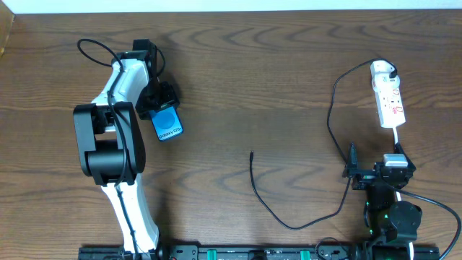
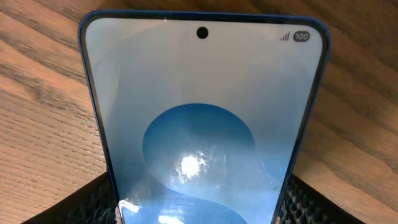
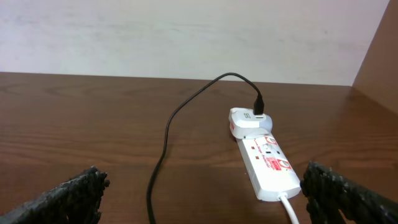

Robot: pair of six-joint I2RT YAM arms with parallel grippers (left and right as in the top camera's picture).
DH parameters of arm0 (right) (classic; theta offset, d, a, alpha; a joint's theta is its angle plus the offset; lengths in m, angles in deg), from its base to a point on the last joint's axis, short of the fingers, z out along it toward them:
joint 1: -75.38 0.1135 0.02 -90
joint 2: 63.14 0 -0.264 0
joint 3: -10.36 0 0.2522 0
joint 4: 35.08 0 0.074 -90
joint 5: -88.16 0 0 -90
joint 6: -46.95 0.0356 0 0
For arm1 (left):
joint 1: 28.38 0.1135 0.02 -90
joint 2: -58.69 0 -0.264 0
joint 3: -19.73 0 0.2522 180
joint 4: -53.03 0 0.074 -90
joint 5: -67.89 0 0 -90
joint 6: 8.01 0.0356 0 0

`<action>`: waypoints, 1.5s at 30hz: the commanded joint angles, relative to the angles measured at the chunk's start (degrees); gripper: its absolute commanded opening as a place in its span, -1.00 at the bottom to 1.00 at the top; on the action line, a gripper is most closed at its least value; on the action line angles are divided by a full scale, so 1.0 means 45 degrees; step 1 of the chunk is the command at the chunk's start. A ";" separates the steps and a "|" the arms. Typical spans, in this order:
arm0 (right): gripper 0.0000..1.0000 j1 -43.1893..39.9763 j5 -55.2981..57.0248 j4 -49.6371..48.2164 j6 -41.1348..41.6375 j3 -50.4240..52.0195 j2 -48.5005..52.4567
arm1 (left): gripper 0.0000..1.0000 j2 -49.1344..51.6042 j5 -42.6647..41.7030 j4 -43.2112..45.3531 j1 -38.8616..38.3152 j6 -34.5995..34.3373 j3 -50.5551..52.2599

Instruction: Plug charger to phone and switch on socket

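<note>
Phone [image 2: 202, 112]: lies screen-up at 9 o'clock on the worktop [image 1: 253, 72], far from the power strip. My left gripper [image 1: 163, 108] stands over its 12 o'clock end, partly open. The fingers [image 2: 93, 202] flank the two long edges, so that the body is gripped by its narrow width. They already press it.

Charger cable [image 1: 329, 115]: its white adapter [image 3: 249, 121] sits plugged into the 12 o'clock end of the power strip [image 1: 390, 101]. Its small plug tip [image 1: 251, 154] rests loose near the worktop's centre, well apart from the phone, which probably has to be brought to it.

My right gripper [image 3: 202, 177]: fully open and empty at 4 o'clock, facing the strip, well placed to reach its switches.
</note>
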 commanded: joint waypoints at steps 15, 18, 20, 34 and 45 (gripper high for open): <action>0.99 0.0107 0.0044 0.0058 -0.0058 0.0019 -0.0078 | -0.85 0.0350 -0.0117 -0.0053 0.0005 -0.0112 0.0155; 0.99 0.0107 0.0044 0.0058 -0.0058 0.0019 -0.0078 | -0.86 0.0087 -0.0117 -0.0053 0.0005 -0.0112 0.0155; 0.98 0.0107 0.0044 0.0058 -0.0058 0.0019 -0.0078 | -0.85 -0.0092 -0.0117 -0.0053 0.0005 -0.0102 0.0155; 0.98 0.0107 0.0044 0.0058 -0.0058 0.0019 -0.0078 | -0.85 -0.0855 -0.0112 -0.0107 0.0005 -0.0058 0.0155; 0.98 0.0107 0.0044 0.0058 -0.0058 0.0019 -0.0078 | -0.85 -0.1200 -0.0117 -0.0204 0.0005 0.0029 0.0155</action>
